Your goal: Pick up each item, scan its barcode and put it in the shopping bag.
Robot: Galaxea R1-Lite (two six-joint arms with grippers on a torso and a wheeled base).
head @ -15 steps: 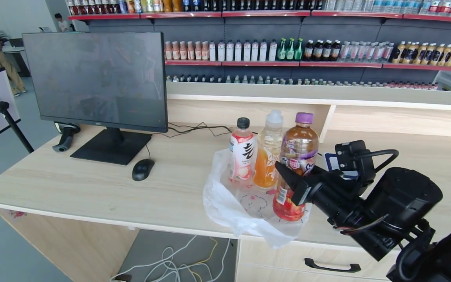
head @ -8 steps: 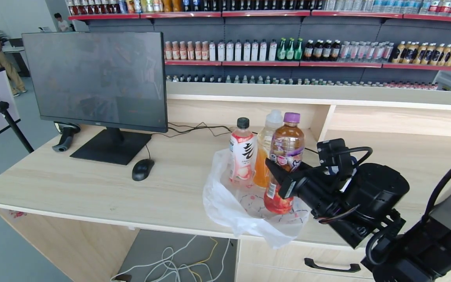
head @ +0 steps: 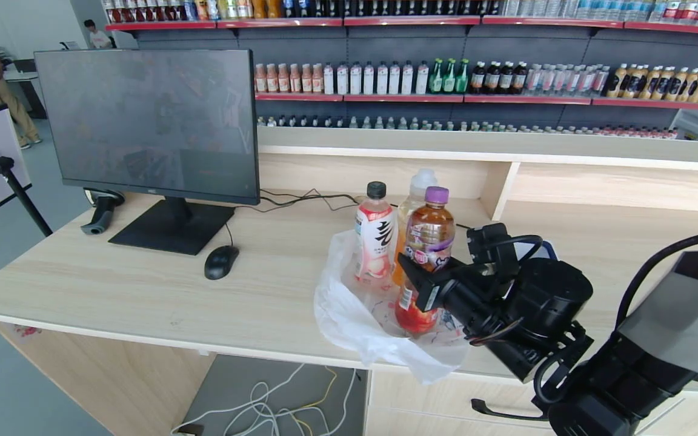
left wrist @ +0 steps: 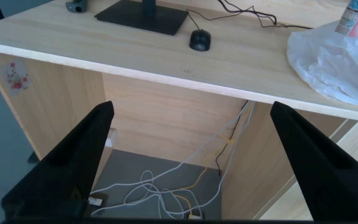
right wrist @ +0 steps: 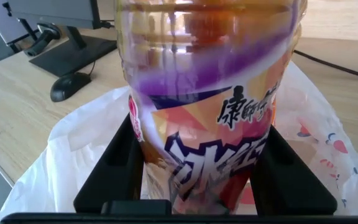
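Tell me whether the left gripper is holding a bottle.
No: the left gripper stands open with nothing between its jaws, low in front of the counter.

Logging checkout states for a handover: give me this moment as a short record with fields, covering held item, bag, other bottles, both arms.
held item: purple-capped bottle, upright
right gripper: jaws shut on it, over the bag
bag: shopping bag, on the counter near its front edge
other bottles: black-capped bottle and white-capped bottle, upright at the bag's far side
left gripper: jaws open, empty, below the counter top

Head camera overlooks counter [head: 143, 290]; both wrists see bag [left wrist: 334, 62].
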